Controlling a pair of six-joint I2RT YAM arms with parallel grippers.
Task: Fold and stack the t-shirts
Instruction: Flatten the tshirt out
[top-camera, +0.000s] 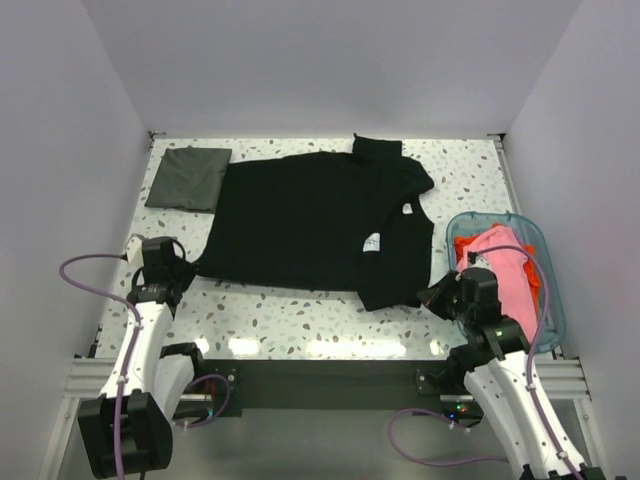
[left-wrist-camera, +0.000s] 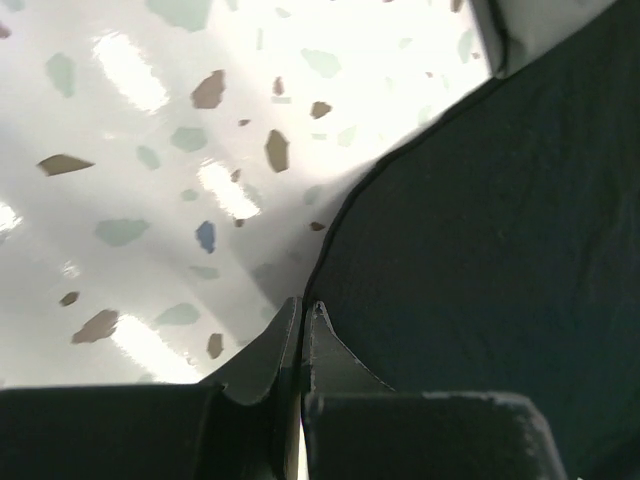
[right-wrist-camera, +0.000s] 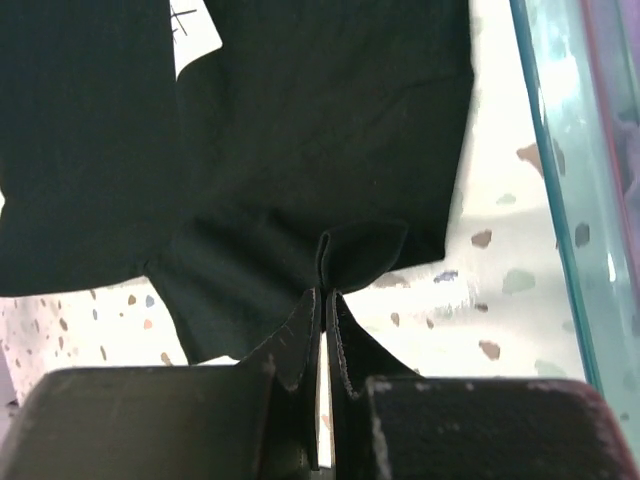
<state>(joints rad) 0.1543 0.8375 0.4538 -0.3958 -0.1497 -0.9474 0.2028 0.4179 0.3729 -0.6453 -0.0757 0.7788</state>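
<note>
The large black t-shirt (top-camera: 310, 225) lies spread on the table, partly folded, with a white tag (top-camera: 372, 243) showing. My left gripper (top-camera: 186, 270) is shut on its near left edge; in the left wrist view (left-wrist-camera: 303, 308) the hem (left-wrist-camera: 330, 220) runs into the closed jaws. My right gripper (top-camera: 437, 296) is shut on the shirt's near right corner; in the right wrist view (right-wrist-camera: 326, 292) a pinched fold of black cloth (right-wrist-camera: 360, 250) stands up from the fingertips. A dark grey shirt (top-camera: 188, 177) lies folded square at the far left. Pink (top-camera: 505, 265) and orange (top-camera: 467, 247) shirts fill the bin.
A clear blue plastic bin (top-camera: 552, 300) stands at the right edge, close beside my right arm; its wall shows in the right wrist view (right-wrist-camera: 560, 190). White walls enclose the speckled table (top-camera: 300, 320) on three sides.
</note>
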